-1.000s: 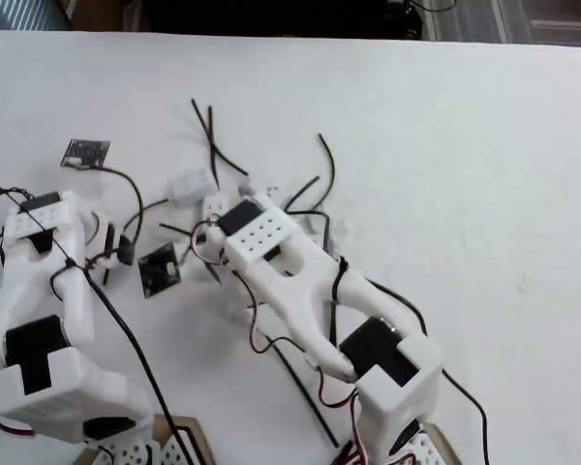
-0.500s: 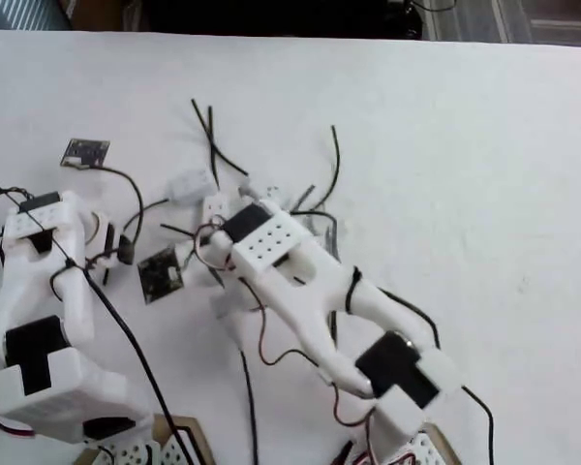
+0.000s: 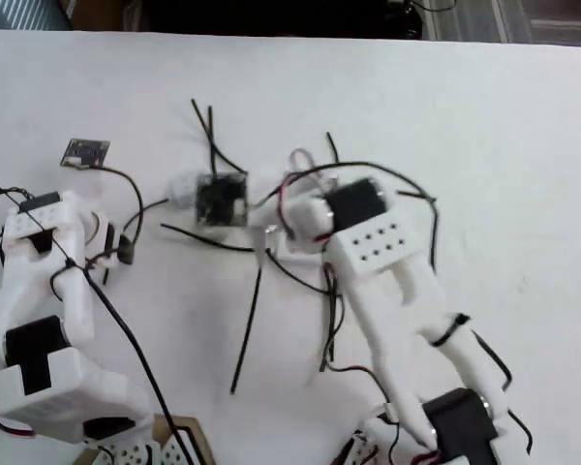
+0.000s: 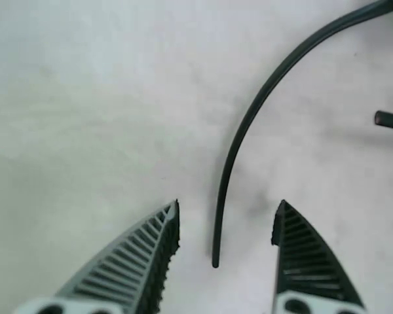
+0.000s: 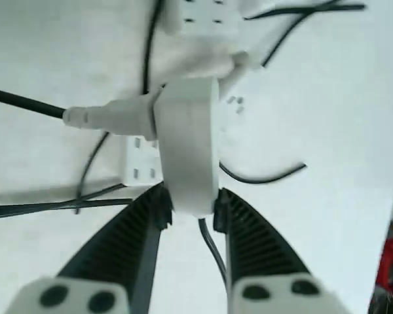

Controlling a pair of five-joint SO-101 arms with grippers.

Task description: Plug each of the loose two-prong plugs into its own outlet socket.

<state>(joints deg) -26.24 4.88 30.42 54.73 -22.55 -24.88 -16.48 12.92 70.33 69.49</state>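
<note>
No readable text, labels or numbers anywhere.

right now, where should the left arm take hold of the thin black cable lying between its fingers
Grip the thin black cable just behind its free end, coming down from above. That end lies flat on the white table between the open fingers of the left gripper, running lengthwise along the gap, so closing should pinch it across its width. Farther along it curves aside.

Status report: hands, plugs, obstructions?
Left hand open over black cable end. Right hand shut on white plug, not yet in a socket. Loose cables nearby.
</note>
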